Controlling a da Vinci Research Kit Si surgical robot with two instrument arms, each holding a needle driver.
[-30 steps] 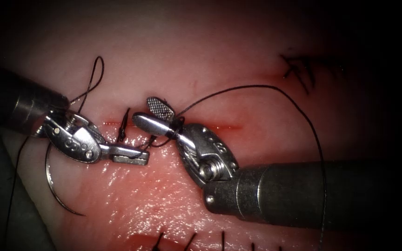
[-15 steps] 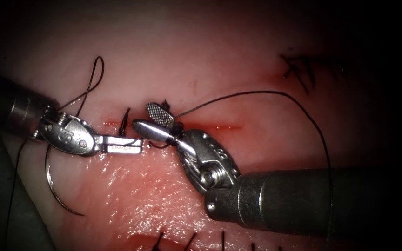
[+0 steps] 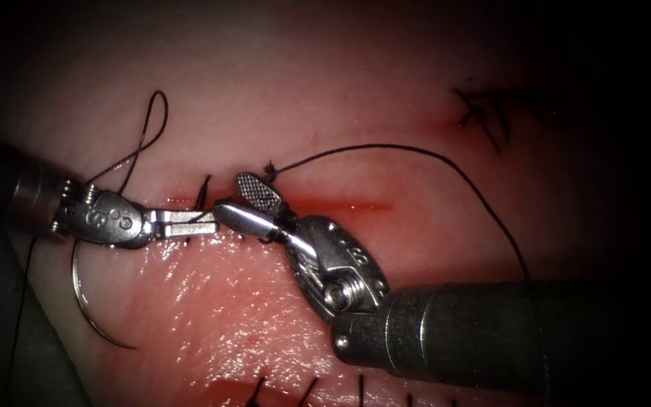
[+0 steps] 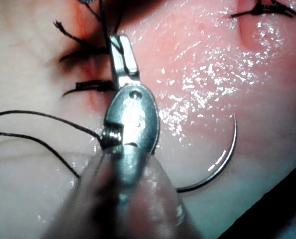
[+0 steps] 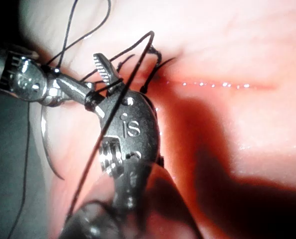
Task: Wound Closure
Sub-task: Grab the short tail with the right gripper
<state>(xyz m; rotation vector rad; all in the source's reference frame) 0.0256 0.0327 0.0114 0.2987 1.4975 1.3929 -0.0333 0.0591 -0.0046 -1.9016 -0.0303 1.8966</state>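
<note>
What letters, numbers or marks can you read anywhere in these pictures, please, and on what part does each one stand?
"S": stamped on the left tool, on its metal wrist body, endoscope view.
"iS": stamped on the right tool, on its wrist body, right wrist view.
Right tool, endoscope view: a small stamp on the wrist body, too small to read.
Left tool, left wrist view: a faint stamp, blurred, unreadable.
The tissue, needle and thread carry no text.

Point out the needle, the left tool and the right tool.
needle (image 3: 84,316): endoscope view, on the curved body lying free on the tissue, left of the cut.
left tool (image 3: 190,223): endoscope view, between its shut jaw tips.
right tool (image 3: 244,197): endoscope view, midway between its open jaws.
</note>
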